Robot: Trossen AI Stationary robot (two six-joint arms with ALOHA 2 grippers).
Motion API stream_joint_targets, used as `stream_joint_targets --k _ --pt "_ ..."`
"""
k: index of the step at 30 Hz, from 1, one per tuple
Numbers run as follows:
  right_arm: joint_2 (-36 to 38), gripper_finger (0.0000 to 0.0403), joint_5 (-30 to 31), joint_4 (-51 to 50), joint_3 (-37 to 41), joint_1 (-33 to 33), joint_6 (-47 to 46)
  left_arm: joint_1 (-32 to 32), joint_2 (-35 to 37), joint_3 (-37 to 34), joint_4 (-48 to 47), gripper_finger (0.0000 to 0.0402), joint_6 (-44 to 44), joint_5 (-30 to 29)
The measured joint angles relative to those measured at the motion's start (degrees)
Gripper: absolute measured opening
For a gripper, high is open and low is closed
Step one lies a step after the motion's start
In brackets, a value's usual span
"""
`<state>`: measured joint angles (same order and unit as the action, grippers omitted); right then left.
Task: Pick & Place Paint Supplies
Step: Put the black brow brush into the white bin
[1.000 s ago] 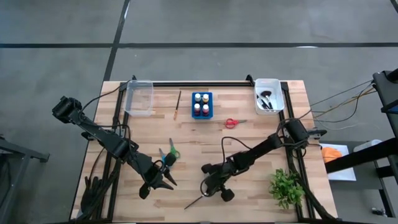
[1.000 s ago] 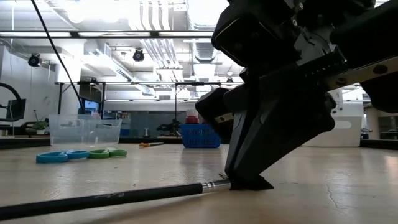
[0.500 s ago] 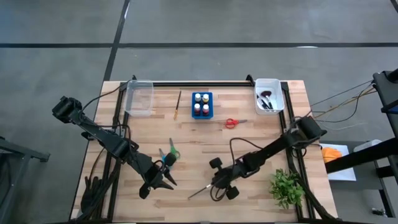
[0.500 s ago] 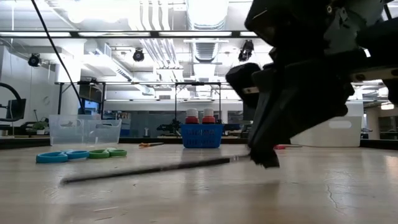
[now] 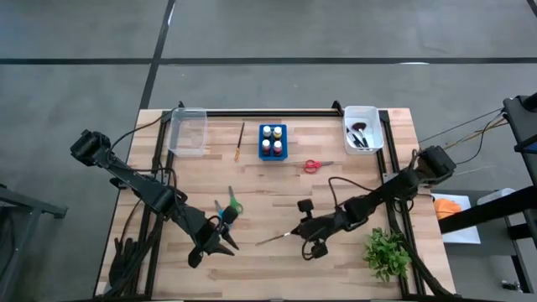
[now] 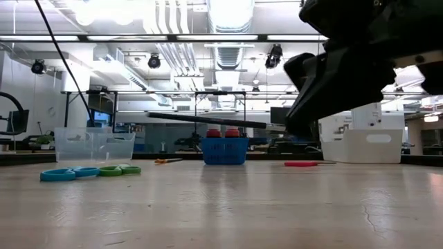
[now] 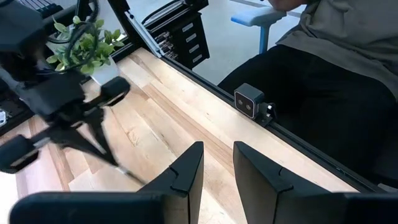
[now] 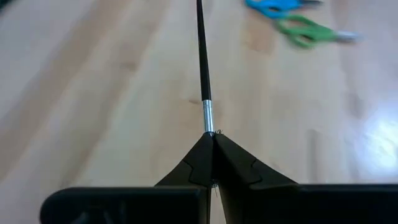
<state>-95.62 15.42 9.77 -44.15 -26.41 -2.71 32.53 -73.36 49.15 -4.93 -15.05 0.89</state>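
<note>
Two black jointed arms [image 5: 134,180], looped black cables, wedge-shaped fingers [image 8: 233,163].

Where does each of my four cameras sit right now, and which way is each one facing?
High: overhead, straight down on the table; both arms show.
Low: at tabletop height, facing the room; right gripper holds the brush aloft.
Left wrist: past the left gripper, towards a seated person and the plant.
Right wrist: along the brush over the wood.
Shared: the brush and the blue and green scissors appear in the high, low and right wrist views.
</note>
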Motion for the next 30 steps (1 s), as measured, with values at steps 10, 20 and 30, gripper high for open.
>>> stream_joint_targets --k 10,20,30 --pt "7.3 0.0012 9.0 -1.6 5.4 0.0 -4.1 0.0 0.0 0.0 0.0 0.0095 0.0 0.0" --pt "20.4 0.0012 25.4 -3.9 13.6 0.1 -11.8 0.0 0.0 -0.1 0.0 0.0095 -0.2 0.0" --pt "33.0 0.0009 40.3 -13.0 18.1 1.2 -20.6 0.0 0.0 -0.1 0.4 0.0095 -0.2 0.0"
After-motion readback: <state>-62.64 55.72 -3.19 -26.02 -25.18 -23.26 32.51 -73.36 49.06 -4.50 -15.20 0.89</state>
